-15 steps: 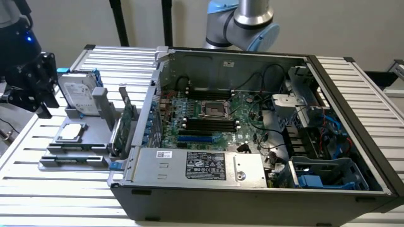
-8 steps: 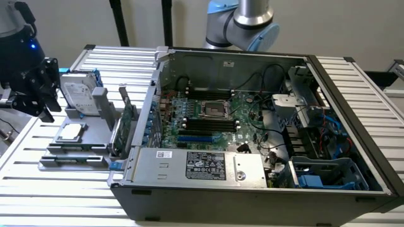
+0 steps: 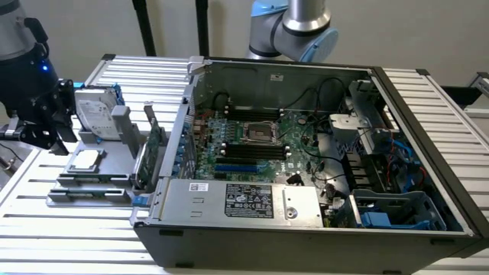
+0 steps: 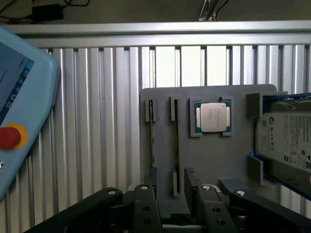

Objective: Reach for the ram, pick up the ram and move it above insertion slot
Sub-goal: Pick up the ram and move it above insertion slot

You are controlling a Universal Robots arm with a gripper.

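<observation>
We're watching the gripper [image 3: 42, 137] [image 4: 177, 206] hang over the gray fixture plate [image 4: 233, 160] on the slatted table [image 4: 97, 121]. Its fingers [image 4: 146, 208] are spread apart and grip nothing. Right in line with that gap is what we take for the ram [image 4: 176, 145], standing on edge in a narrow holder, so all we get is a thin dark strip. It is near the fingers and we see no contact. Just to one side of the gripper's line runs a twin holder [image 4: 152, 136], and we cannot tell what it carries. To the other side lies the processor [image 4: 212, 117], and past that the hard drive [image 4: 286, 141]. Well apart from the gripper, toward the exterior view's right, the open computer case [image 3: 306, 229] shows its dark memory slots [image 3: 248, 150]. Between gripper and case a taller green expansion card [image 3: 153, 149] stands upright.
</observation>
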